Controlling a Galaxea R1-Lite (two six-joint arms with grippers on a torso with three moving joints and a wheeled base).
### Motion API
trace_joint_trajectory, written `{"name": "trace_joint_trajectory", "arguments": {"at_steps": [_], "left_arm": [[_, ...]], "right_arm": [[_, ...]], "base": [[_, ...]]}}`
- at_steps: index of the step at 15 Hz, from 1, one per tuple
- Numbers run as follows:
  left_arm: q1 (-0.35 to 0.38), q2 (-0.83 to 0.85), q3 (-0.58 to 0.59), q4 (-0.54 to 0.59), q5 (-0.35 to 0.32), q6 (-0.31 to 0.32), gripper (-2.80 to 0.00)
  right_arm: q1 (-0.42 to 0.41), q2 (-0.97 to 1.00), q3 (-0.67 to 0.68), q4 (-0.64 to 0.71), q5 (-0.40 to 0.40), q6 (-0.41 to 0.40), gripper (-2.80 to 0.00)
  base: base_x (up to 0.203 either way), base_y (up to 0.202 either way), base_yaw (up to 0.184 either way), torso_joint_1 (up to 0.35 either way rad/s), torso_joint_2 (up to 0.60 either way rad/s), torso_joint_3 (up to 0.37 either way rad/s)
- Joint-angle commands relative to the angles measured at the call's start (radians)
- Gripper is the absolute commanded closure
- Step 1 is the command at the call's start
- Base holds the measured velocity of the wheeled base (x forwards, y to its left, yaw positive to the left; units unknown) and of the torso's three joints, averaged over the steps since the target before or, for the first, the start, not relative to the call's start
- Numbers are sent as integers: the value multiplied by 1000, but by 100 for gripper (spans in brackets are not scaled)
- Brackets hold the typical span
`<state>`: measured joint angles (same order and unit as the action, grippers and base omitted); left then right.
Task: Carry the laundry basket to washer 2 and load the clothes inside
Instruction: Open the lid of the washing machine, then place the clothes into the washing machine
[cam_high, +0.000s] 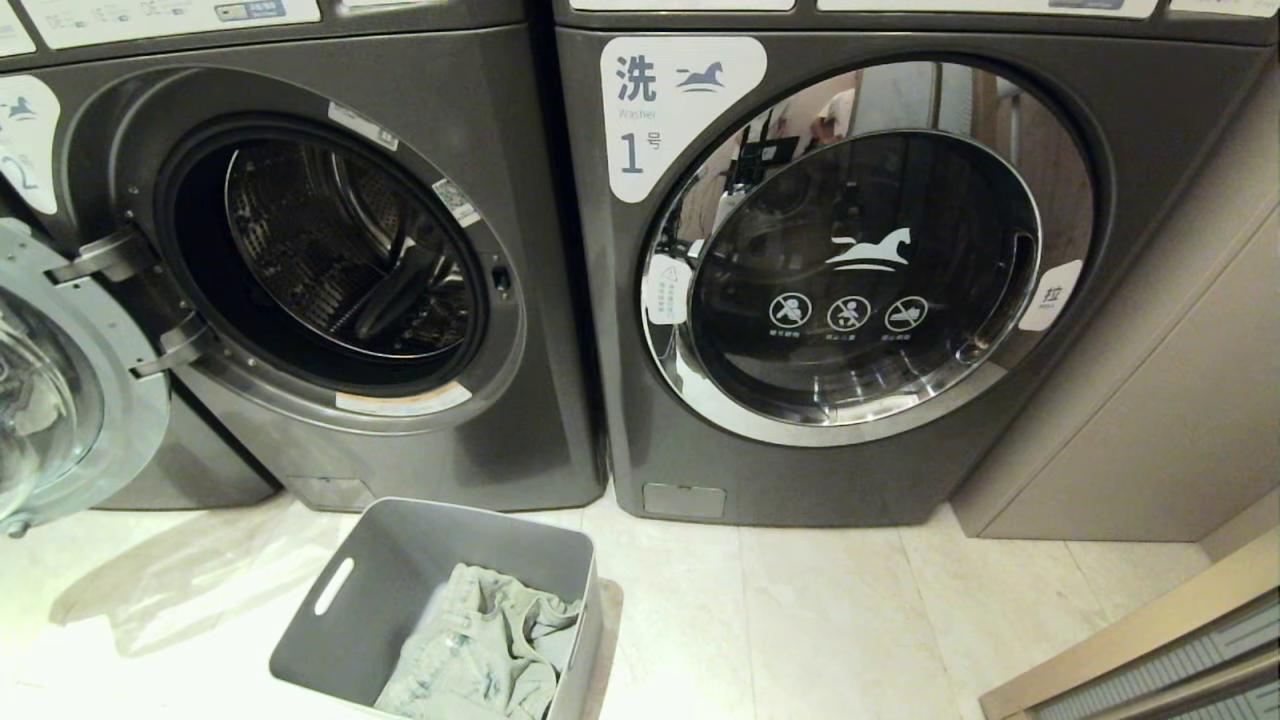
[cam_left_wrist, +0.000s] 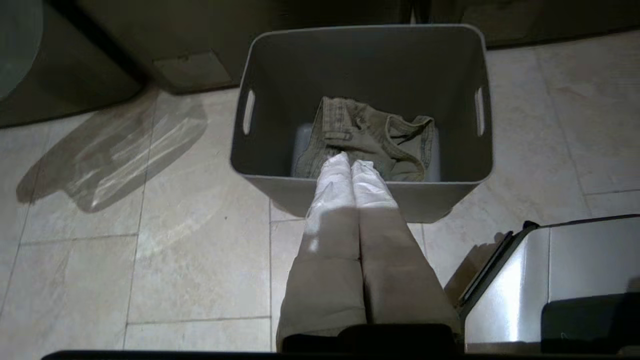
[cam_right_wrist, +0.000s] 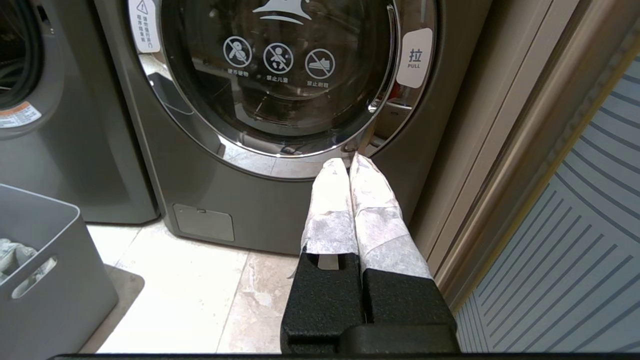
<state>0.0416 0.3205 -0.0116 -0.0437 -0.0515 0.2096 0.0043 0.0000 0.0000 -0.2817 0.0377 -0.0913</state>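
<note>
clothes (cam_high: 480, 650): crumpled on the bottom of the laundry basket, toward its right wall; nothing loaded yet, I judge.
laundry basket (cam_high: 350, 625): on the floor just in front of washer 2, slot handle facing left; set close so the lift into the drum is short.
washer 2 (cam_high: 330, 260): door (cam_high: 60, 400) swung wide to the left, drum dark and seemingly bare, ready to take the load.
my left tool (cam_left_wrist: 351, 162): fingers pressed together, holding nothing, hanging above the basket's near rim and pointed at the clothes; it must part before any grab.
my right tool (cam_right_wrist: 347, 165): fingers together, empty, parked off to the side facing washer 1.
washer 1 (cam_high: 850, 270): door closed, not my target.
floor (cam_high: 800, 620): pale tile, carries the basket.
</note>
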Motion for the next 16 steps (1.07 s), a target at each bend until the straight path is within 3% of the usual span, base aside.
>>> {"name": "trace_joint_trajectory", "arguments": {"at_steps": [1, 4, 11, 16], "left_arm": [[-43, -187, 10, 10, -11, -3, 0], [-46, -328, 10, 30, -6, -34, 0], [-46, -321, 12, 42, 25, -129, 0], [-46, -321, 12, 42, 48, -162, 0]], "right_arm": [[0, 2, 40, -2, 1, -2, 0], [0, 2, 40, -2, 1, -1, 0], [0, 2, 40, -2, 1, -1, 0], [2, 2, 40, -2, 1, -1, 0]], "base": [[0, 0, 0, 0, 0, 0], [0, 0, 0, 0, 0, 0], [0, 0, 0, 0, 0, 0], [0, 0, 0, 0, 0, 0]]}}
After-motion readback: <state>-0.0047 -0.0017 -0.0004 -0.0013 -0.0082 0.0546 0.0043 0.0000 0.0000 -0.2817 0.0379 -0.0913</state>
